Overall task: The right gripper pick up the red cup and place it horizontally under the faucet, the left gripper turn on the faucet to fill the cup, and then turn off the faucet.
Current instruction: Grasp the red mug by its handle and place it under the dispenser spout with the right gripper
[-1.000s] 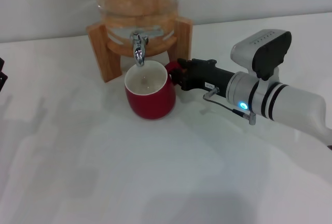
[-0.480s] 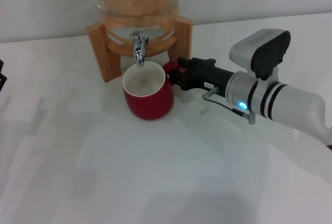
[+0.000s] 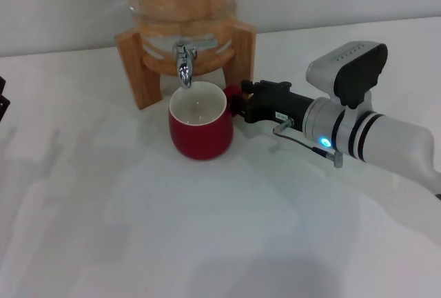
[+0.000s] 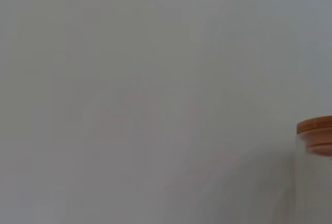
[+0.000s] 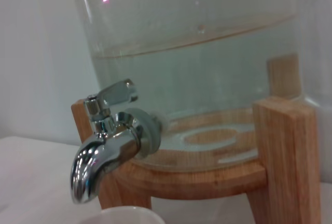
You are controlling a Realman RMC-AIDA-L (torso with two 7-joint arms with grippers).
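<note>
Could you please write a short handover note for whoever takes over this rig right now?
Right gripper: black claw on a silver banded wrist, jaws part open around the loop handle of the squat dark-red ceramic cup.
Left gripper: only a black edge at the head view's left border; jaws not visible.
The cup stands upright on the white table, its white, apparently empty inside under the small chrome faucet of the glass dispenser on a wooden stand.
Done: cup placed under the spout.
Left: open the faucet, fill, close it.
</note>
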